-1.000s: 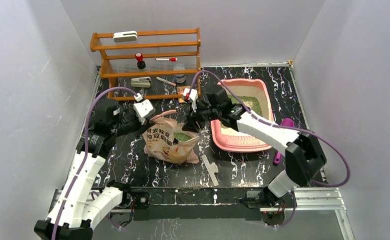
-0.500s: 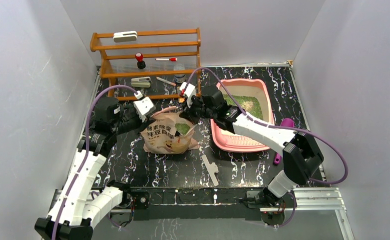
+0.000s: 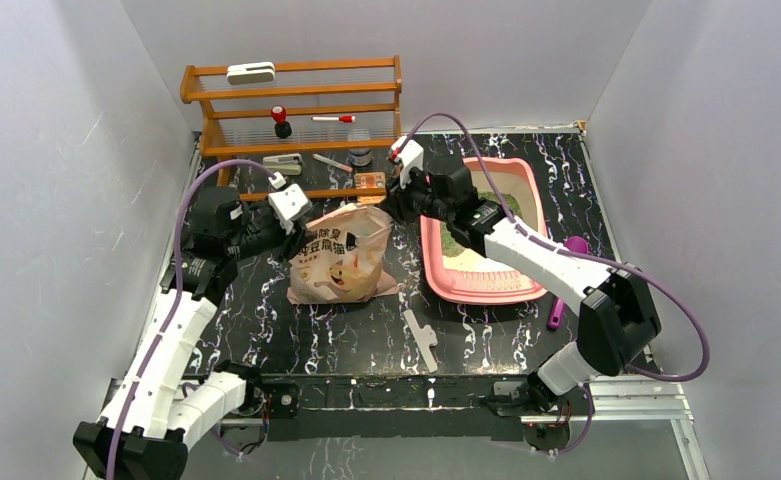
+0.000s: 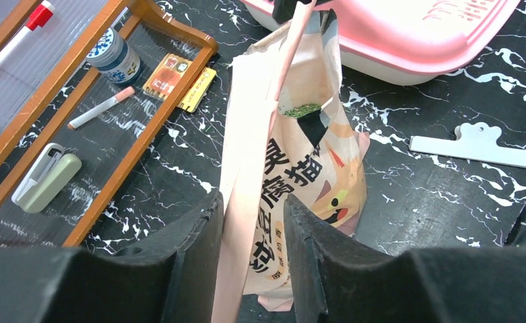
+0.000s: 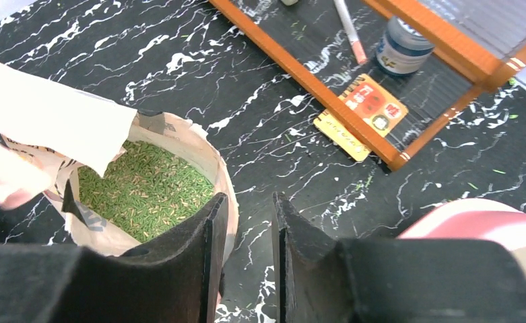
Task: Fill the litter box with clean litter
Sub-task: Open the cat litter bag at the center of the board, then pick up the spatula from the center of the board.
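The left gripper [image 4: 250, 202] has let go of the upright edge of the bag [image 3: 341, 265]. Its jaws are standing only narrowly apart, with the folded paper loose between them. The right gripper [image 5: 248, 202] is at the opposite side of the bag's rim [image 5: 223, 195], and its jaws are partly open. Between the two grippers the bag is standing upright with its mouth open, near the middle of the bench and just left of the litter box. Green litter [image 5: 145, 192] is lying inside it.

Plain pale walls [image 3: 86, 150] are closing in the left, far and right sides. The bench [image 3: 296, 330] is showing a black top veined with white.

A wooden rack [image 3: 291, 95] is standing at the far left corner, with small items lying on its shelves. The pink litter box [image 3: 476, 290] is sitting flat toward the far right corner. A patch of green litter [image 3: 448, 242] is showing inside it beside the right arm, and the rest of the floor looks pale.

A purple scoop [image 3: 573, 246] is lying at the right edge, just beside the box. A white clip [image 3: 421, 338] is lying flat near the middle of the near edge. A small jar [image 5: 401, 47] and a yellow-and-red card [image 5: 361, 114] are resting at the right end of the rack's lowest shelf.
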`<action>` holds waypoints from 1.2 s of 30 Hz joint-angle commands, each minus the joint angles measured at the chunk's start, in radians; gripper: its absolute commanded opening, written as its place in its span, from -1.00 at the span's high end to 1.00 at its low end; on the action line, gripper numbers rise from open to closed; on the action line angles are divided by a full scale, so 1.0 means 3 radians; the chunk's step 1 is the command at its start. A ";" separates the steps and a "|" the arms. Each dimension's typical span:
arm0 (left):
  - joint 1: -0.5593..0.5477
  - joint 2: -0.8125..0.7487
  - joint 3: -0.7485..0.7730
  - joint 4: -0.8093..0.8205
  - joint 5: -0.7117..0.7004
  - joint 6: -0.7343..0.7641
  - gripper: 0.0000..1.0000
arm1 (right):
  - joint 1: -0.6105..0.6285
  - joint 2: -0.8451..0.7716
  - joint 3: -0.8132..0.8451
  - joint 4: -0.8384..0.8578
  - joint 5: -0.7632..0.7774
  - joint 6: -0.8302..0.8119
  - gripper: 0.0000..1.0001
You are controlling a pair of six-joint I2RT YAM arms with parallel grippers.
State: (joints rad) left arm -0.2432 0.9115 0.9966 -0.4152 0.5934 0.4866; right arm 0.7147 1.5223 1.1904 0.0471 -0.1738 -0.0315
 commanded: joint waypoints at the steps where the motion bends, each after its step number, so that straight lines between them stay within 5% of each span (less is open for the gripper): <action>1: 0.0018 0.0067 0.0110 0.0071 0.0047 0.0010 0.26 | -0.0040 -0.0294 0.0194 0.0009 0.0171 0.0079 0.22; 9: 0.0019 0.0119 0.0206 0.0319 -0.0288 -0.0179 -0.07 | -0.0282 -0.0752 0.0026 -0.0284 0.0940 0.0285 0.07; 17: 0.0018 -0.0032 0.0275 0.0411 -0.0447 -0.0360 -0.37 | -0.0682 -0.1288 -0.0134 -0.0897 0.1816 0.0525 -0.33; 24: 0.0021 -0.0202 0.0245 0.0450 -0.0412 -0.0579 -0.52 | -0.1765 -0.1553 -0.0173 -0.1503 0.1743 0.0810 -0.48; 29: 0.0021 -0.0366 0.0189 0.0534 -0.0420 -0.0942 -0.82 | -0.2596 -0.1466 -0.0060 -0.1960 0.1577 0.1014 -0.74; 31: 0.0018 -0.0452 0.0145 0.0615 -0.0461 -0.1192 -0.96 | -0.2810 -0.1450 -0.0049 -0.2130 0.1578 0.1132 -0.84; 36: 0.0018 -0.0636 -0.0010 0.0744 -0.0674 -0.1904 -0.97 | -0.3066 -0.1527 -0.0318 -0.2313 0.1821 0.1356 -0.95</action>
State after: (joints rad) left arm -0.2432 0.7670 1.0237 -0.2470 0.4416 0.1249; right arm -0.1661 1.0939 1.1343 -0.5869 0.3202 0.2939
